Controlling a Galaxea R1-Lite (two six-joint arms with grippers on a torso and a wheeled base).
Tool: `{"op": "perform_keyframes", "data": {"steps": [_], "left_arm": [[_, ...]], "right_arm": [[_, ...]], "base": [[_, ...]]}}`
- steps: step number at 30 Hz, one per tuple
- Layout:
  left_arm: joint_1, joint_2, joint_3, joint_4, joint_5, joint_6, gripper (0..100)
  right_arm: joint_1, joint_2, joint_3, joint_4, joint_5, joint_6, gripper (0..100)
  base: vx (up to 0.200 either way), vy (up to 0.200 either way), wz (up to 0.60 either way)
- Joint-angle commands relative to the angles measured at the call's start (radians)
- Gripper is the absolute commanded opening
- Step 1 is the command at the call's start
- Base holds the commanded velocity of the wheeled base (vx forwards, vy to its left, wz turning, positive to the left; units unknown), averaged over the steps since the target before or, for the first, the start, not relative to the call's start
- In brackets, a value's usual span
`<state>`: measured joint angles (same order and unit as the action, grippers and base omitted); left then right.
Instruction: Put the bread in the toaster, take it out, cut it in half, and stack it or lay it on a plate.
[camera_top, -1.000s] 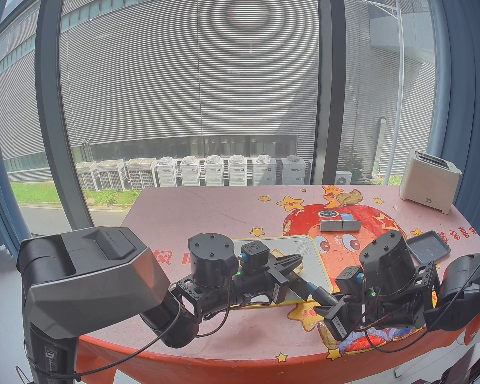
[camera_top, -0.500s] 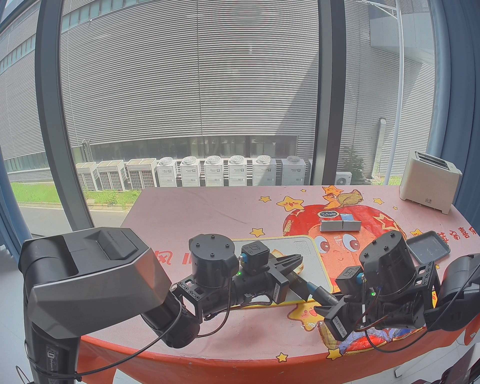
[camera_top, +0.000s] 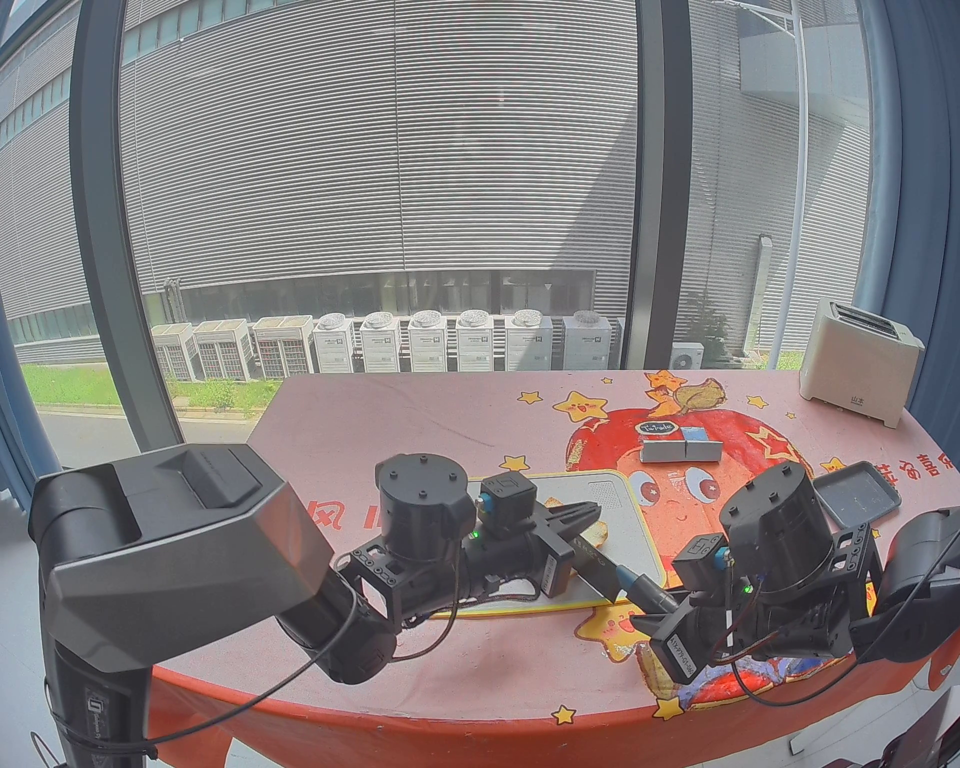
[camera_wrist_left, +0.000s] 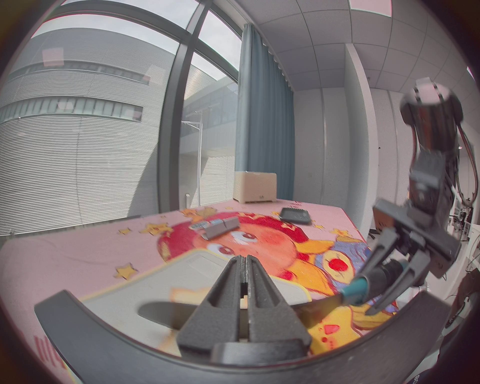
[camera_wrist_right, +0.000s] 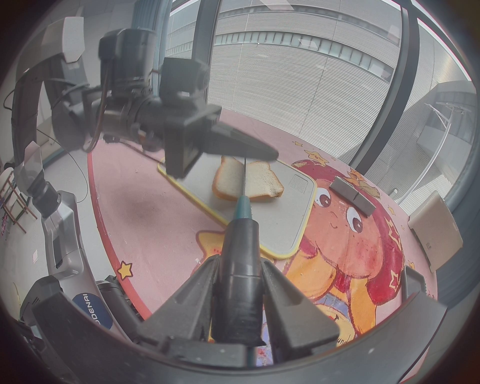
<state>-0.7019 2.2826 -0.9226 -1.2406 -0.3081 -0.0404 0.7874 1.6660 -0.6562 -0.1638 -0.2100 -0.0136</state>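
A slice of bread lies on the grey, yellow-rimmed cutting board. My left gripper is shut with nothing in it, its tips just above the bread's near side. My right gripper is shut on the knife's dark handle. The thin blade points across the middle of the slice. The beige toaster stands at the far right corner. A dark plate lies in front of it.
Two grey blocks lie end to end beyond the board. The pink table's front edge runs just under both arms. Bare tabletop stretches left of the board and toward the window.
My left arm has risen a little and drawn slightly left, its gripper still shut over the bread. The right gripper and knife have barely moved.
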Motion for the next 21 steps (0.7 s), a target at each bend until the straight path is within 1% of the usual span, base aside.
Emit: {"op": "perform_keyframes", "data": {"steps": [1, 4, 10, 16, 21], "left_arm": [[0.035, -0.052, -0.021, -0.026, 0.001, -0.001, 0], [0.064, -0.051, -0.022, -0.025, 0.000, 0.001, 0], [0.098, -0.044, -0.025, -0.022, 0.000, 0.001, 0], [0.099, -0.025, -0.015, -0.014, 0.000, 0.001, 0], [0.085, -0.002, -0.009, -0.016, 0.000, 0.008, 0]], "right_arm": [[0.001, -0.003, 0.000, -0.005, 0.000, 0.000, 0], [0.001, -0.003, -0.003, -0.006, 0.000, 0.000, 0], [-0.001, -0.006, -0.005, -0.006, 0.000, 0.000, 0], [-0.002, -0.006, -0.008, -0.006, 0.000, 0.000, 0], [-0.005, -0.006, -0.014, -0.006, -0.002, 0.001, 0]], "base": [[0.000, 0.000, 0.00], [0.000, 0.000, 0.00], [0.000, 0.000, 0.00], [0.000, 0.000, 0.00], [0.000, 0.000, 0.00]]}}
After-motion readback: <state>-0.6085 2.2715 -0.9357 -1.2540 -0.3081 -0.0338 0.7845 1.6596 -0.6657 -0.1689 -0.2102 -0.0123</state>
